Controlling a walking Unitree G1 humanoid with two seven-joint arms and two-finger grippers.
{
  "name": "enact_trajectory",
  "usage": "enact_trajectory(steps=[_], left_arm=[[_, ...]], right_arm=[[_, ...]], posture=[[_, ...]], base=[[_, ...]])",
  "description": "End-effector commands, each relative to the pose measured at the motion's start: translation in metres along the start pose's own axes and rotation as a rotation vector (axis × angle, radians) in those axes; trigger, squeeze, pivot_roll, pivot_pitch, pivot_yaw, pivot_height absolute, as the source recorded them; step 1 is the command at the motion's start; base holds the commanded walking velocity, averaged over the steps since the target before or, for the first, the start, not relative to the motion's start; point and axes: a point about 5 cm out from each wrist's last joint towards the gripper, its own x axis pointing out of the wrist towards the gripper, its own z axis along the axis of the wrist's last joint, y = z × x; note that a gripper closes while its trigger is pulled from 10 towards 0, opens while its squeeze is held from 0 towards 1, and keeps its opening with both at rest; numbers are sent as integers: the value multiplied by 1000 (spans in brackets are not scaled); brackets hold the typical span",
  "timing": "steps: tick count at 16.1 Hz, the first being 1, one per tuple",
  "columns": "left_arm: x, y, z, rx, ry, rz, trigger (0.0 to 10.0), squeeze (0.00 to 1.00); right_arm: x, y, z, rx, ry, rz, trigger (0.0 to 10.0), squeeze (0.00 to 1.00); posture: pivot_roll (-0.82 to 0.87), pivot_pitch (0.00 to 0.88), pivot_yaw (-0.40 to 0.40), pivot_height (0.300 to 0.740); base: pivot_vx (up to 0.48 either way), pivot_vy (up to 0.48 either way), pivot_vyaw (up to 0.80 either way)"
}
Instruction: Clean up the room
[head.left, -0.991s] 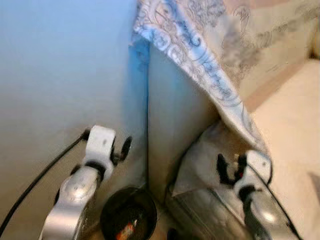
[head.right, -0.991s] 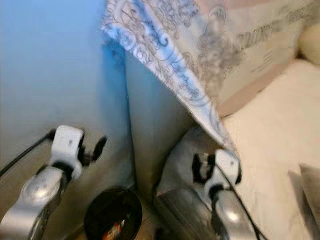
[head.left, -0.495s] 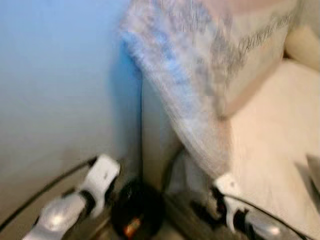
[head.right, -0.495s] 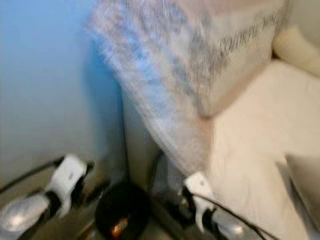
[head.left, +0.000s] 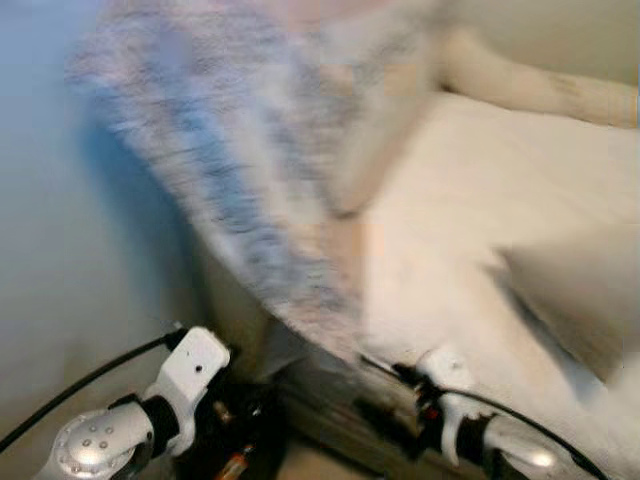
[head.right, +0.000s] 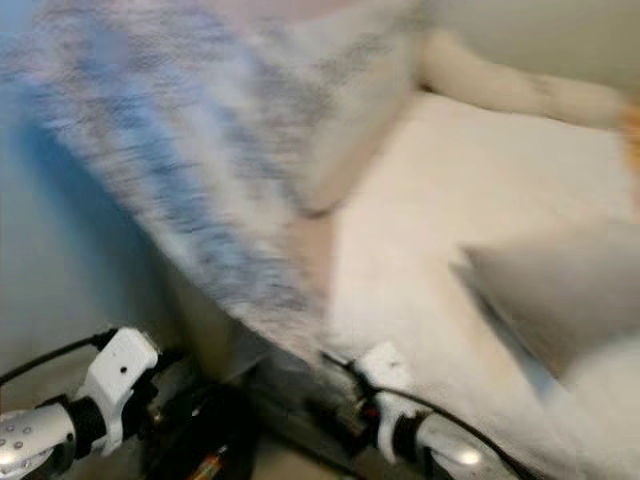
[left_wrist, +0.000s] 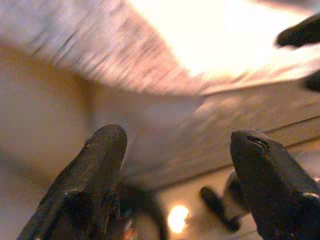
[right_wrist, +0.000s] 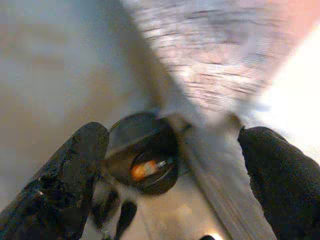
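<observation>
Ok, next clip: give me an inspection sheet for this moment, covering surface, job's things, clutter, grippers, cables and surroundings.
Surface: cream bed, blurred by camera motion.
Job's things: patterned blue-and-white cloth draped over the bed corner; grey pillow on the bed.
Clutter: round black bin on the floor by the bed, something orange inside.
Grippers: left gripper open, empty; right gripper open, empty; both low by the bed corner.
Cables: black cable running to the left wrist.
Surroundings: pale blue wall on the left.
</observation>
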Motion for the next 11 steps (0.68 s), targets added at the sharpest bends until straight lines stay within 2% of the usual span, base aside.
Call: enact_trajectory(steps=[1, 2, 3, 6, 8, 11], left_arm=[[-2, -3, 8, 0, -49, -42, 10000, 0], [-3, -5, 11, -12, -71, -62, 10000, 0], [-4, -8, 17, -31, -121, -105, 10000, 0], [-1, -5, 26, -54, -181, -91, 10000, 0], [8, 8, 41, -96, -271, 56, 10000, 0], [21, 9, 51, -114, -342, 193, 10000, 0]], right_arm=[[-5, -6, 3, 58, -67, -39, 10000, 1000], [-8, -7, 5, 74, -95, -46, 10000, 1000], [-15, -8, 9, 111, -170, -94, 10000, 1000], [-21, -15, 13, 144, -263, -246, 10000, 1000], [-20, -24, 23, 185, -330, -413, 10000, 1000], [-18, -26, 29, 172, -339, -472, 10000, 1000]], posture=[[80, 0, -20, 740], [79, 0, -21, 740], [74, 0, -23, 740], [66, 0, -25, 740], [66, 0, -27, 740], [65, 0, -30, 740]], base=[[0, 0, -675], [0, 0, -681], [0, 0, -694], [0, 0, -690], [0, 0, -691], [0, 0, -690]])
